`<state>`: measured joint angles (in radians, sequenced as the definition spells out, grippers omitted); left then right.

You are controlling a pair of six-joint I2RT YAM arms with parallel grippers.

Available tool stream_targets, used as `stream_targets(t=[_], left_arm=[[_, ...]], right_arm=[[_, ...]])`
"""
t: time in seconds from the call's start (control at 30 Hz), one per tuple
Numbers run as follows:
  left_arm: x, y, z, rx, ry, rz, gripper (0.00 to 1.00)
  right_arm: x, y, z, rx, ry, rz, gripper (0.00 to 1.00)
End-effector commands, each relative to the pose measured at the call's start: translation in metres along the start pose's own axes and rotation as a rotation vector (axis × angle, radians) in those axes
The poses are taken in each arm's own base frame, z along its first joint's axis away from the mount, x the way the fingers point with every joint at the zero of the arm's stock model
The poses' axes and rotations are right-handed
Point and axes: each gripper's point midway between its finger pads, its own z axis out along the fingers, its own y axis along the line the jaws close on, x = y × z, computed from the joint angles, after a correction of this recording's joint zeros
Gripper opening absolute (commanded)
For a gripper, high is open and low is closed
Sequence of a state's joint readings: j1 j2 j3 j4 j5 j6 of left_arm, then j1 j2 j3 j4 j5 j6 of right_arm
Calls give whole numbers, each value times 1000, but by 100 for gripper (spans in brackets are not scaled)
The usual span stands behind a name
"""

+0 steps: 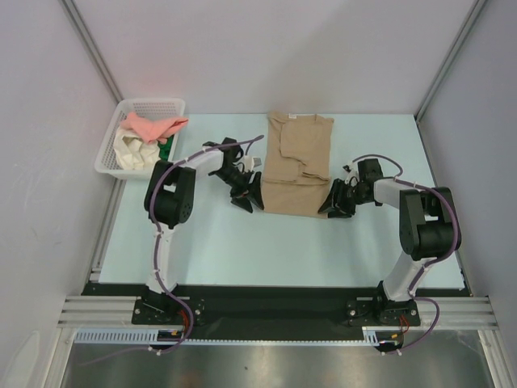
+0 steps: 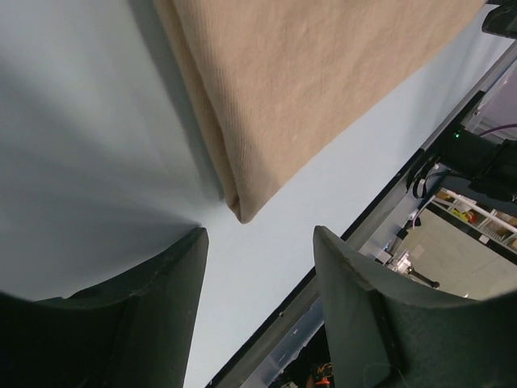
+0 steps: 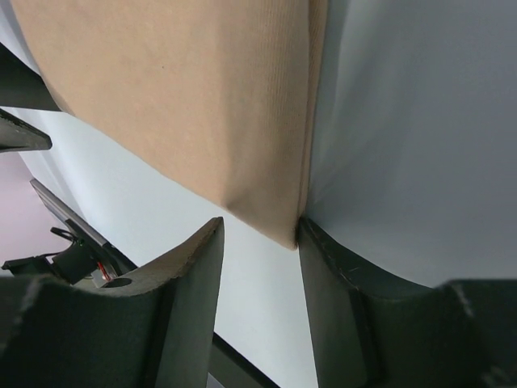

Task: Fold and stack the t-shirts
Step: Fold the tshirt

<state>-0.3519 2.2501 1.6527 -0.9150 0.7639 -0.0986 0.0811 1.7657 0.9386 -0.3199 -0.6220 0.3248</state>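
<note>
Your left hand (image 1: 246,196) is low on the bench (image 1: 242,259), at the near left corner of the tan t-shirt (image 1: 295,162); your right hand (image 1: 336,202) sits the same way at the near right corner; the shirt lies flat between the two hands, folded into a long strip running away from them toward the far edge.

Left wrist view: left hand (image 2: 258,234) is released, fingers (image 2: 145,323) apart with bare bench in the gap; the tan t-shirt (image 2: 323,81) corner sits just ahead of the fingertips, lined up with the gap but outside it; nothing pinched; the edge there shows doubled layers.

Right wrist view: right hand (image 3: 260,226) also released, fingers (image 3: 161,307) apart, bench visible between them; the tan t-shirt (image 3: 178,97) corner is right at the mouth of the gap, close against one fingertip; can't tell if cloth and finger actually touch; not grasped.

Other shirts are well off beyond your left hand, in the basket (image 1: 109,162) at the bench's far left corner: pink t-shirt (image 1: 153,127) on top, cream t-shirt (image 1: 129,149) under it, a bit of green t-shirt (image 1: 166,149) on the side nearest that hand.
</note>
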Motion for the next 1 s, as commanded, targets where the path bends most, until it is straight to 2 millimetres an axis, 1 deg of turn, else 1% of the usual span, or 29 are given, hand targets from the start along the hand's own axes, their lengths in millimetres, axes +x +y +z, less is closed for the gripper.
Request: stream_targets(t=[0.0, 0.17, 0.2, 0.37, 0.53, 0.67, 0.7, 0.77, 0.8, 0.83, 0.87, 0.9, 0.93, 0.97], left_arm=[[-16, 9, 9, -46, -28, 53, 62], [-15, 7, 14, -46, -14, 62, 60], [-15, 7, 15, -46, -13, 66, 57], [-14, 6, 17, -51, -6, 79, 50], [-15, 4, 20, -35, -1, 90, 40], [-18, 3, 21, -30, -4, 100, 36], [-18, 2, 20, -29, -6, 100, 32], [-18, 3, 21, -29, -5, 106, 27], [-19, 3, 20, -29, -7, 107, 22], [-19, 2, 20, -27, -7, 114, 19], [-19, 1, 20, -25, -9, 119, 15], [-20, 1, 19, -26, -12, 124, 0], [-21, 0, 18, -26, -16, 133, 0], [-21, -4, 15, -20, -20, 144, 0]], right_arm=[[-4, -4, 5, 22, -2, -4, 47], [0, -6, 6, 29, 10, -1, 47], [0, -6, 6, 31, 9, 1, 47], [1, -9, 5, 36, 6, 0, 46], [7, -10, 7, 37, 20, 8, 44], [13, -15, 9, 48, 37, 15, 43], [14, -15, 9, 47, 38, 17, 43], [17, -16, 9, 43, 42, 21, 39], [16, -15, 10, 39, 39, 17, 37], [16, -15, 10, 33, 40, 18, 31], [16, -13, 10, 25, 38, 12, 28], [16, -13, 9, 24, 39, 12, 25], [17, -13, 9, 23, 38, 11, 13], [17, -14, 8, 35, 33, 5, 10]])
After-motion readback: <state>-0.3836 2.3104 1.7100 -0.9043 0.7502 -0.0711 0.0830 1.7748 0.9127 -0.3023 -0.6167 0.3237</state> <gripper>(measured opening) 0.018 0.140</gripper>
